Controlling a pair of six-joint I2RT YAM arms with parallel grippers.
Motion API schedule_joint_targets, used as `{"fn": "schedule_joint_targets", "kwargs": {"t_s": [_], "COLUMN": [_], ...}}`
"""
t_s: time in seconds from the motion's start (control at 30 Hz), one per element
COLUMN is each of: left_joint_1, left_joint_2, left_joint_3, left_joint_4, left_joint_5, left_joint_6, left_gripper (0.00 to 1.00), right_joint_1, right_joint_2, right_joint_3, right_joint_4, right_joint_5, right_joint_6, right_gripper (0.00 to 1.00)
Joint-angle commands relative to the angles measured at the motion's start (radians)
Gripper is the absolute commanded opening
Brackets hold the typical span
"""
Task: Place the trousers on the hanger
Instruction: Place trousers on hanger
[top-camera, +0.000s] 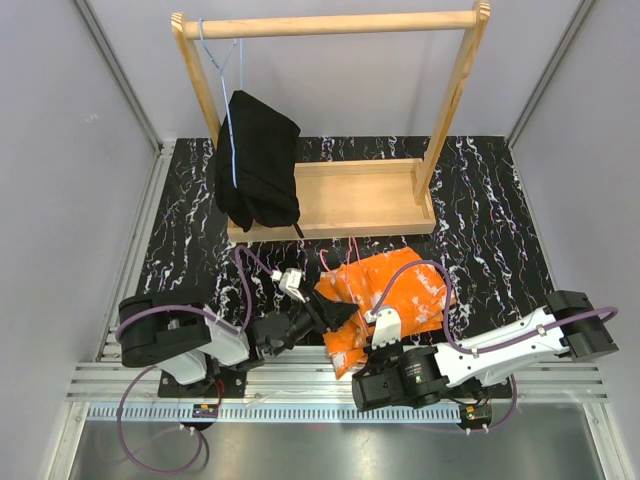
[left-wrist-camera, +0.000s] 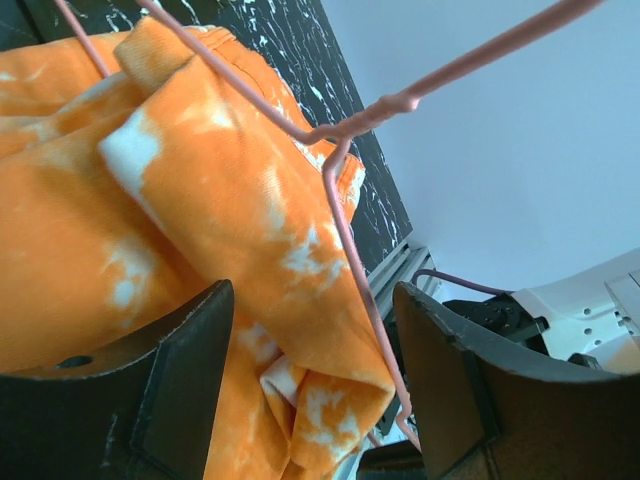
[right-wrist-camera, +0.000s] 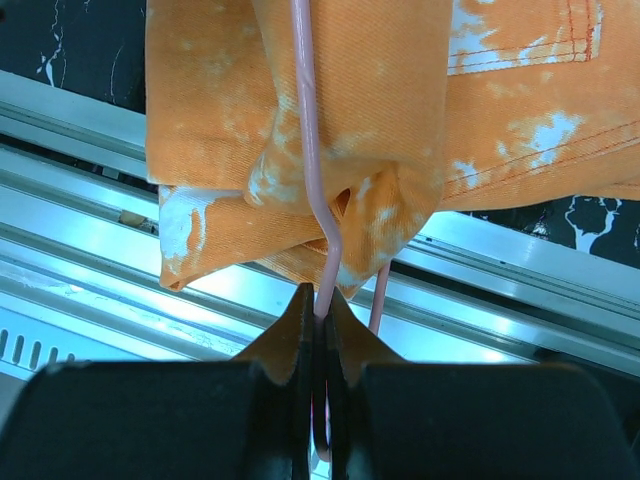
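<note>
The orange trousers (top-camera: 390, 295) with white blotches lie bunched on the black marbled table, just in front of both arms. In the right wrist view the pink wire hanger (right-wrist-camera: 308, 150) runs over a folded part of the trousers (right-wrist-camera: 400, 120), and my right gripper (right-wrist-camera: 320, 310) is shut on the wire's lower bend. My left gripper (left-wrist-camera: 310, 330) stands open, its fingers (left-wrist-camera: 180, 380) on either side of a hanging fold of trousers (left-wrist-camera: 200, 230) and a stretch of hanger wire (left-wrist-camera: 345, 200). From above, the left gripper (top-camera: 335, 315) meets the cloth's left edge and the right gripper (top-camera: 378, 318) its near edge.
A wooden clothes rack (top-camera: 330, 25) stands at the back with its base tray (top-camera: 350, 195). A black garment (top-camera: 258, 160) hangs there on a light-blue wire hanger (top-camera: 232, 100). Aluminium rails (top-camera: 330, 385) run along the near table edge, and grey walls close in both sides.
</note>
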Motion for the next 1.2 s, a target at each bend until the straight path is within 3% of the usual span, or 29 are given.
{"fn": "schedule_joint_targets", "kwargs": {"t_s": [0.0,0.2,0.6,0.73,0.87,0.97,1.17], "left_joint_1": [0.005,0.005,0.024,0.027,0.039,0.045,0.047], "left_joint_2": [-0.041,-0.027,0.054,0.067,0.082,0.097,0.122], "left_joint_3": [-0.037,0.061,0.110,0.141,0.138,0.118,0.064], "left_joint_4": [0.377,0.352,0.378,0.377,0.377,0.377,0.377], "left_joint_5": [-0.026,0.033,0.078,0.098,0.104,0.101,0.072], "left_joint_6": [-0.037,-0.002,-0.034,-0.032,-0.055,-0.083,-0.112], "left_gripper": [0.67,0.67,0.64,0.44,0.17,0.06,0.00], "right_joint_1": [0.012,0.014,0.015,0.017,0.019,0.019,0.019], "right_joint_2": [-0.023,-0.015,0.002,0.005,-0.001,-0.013,-0.039], "right_joint_3": [0.019,0.021,0.025,0.022,0.024,0.021,0.032], "right_joint_4": [0.001,0.003,0.014,0.014,0.004,-0.008,-0.097], "right_joint_5": [0.017,0.018,0.009,0.006,0.008,0.009,0.029], "right_joint_6": [0.024,0.024,0.011,0.014,0.024,0.034,0.072], "right_gripper": [0.00,0.00,0.00,0.00,0.00,0.00,0.03]}}
